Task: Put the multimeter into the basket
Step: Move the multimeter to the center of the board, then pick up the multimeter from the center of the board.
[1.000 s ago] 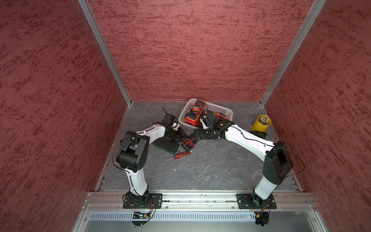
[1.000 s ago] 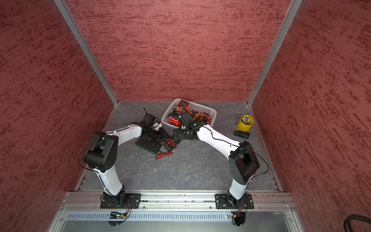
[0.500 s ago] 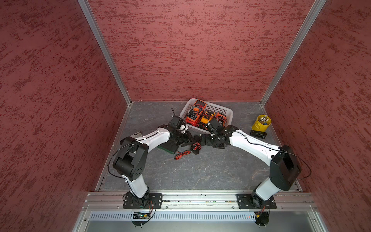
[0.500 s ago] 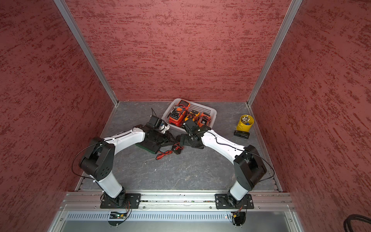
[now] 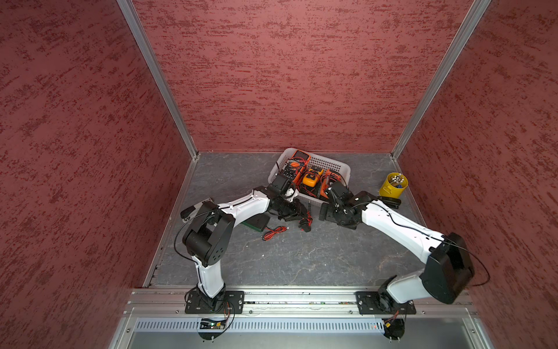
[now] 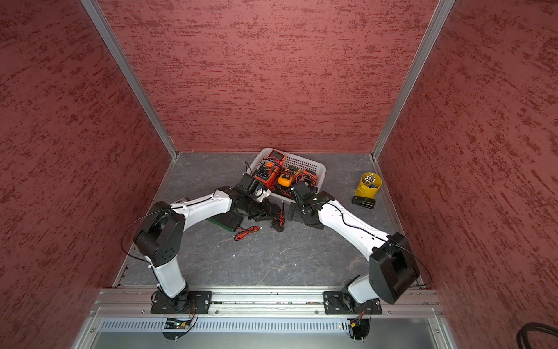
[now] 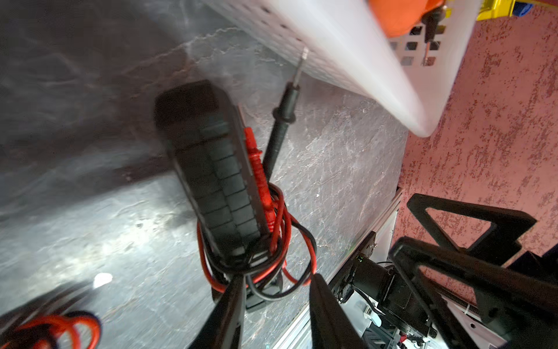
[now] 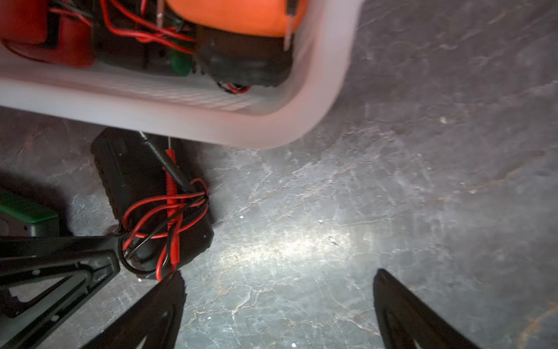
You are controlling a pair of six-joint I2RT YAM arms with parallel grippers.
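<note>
the left gripper point(image 7: 276, 282) is clamped on the lead-wrapped end of the small black rectangular multimeter point(image 7: 211, 169), which is bound round with red and black test leads. the meter sits outside the shallow white perforated plastic basket point(image 5: 330, 160), just in front of its near wall, low at the grey stone-patterned floor point(image 5: 302, 256). a black probe point(image 7: 280, 127) sticks out of the bundle, its metal tip close to the basket wall. the right gripper point(image 8: 277, 275) has its jaws spread wide and holds nothing, just beside the meter. orange multimeters point(image 5: 297, 164) lie in the basket. a flat green case point(image 5: 256, 222) and a loose coil of red and black leads point(image 5: 273, 232) lie by the left arm.
</note>
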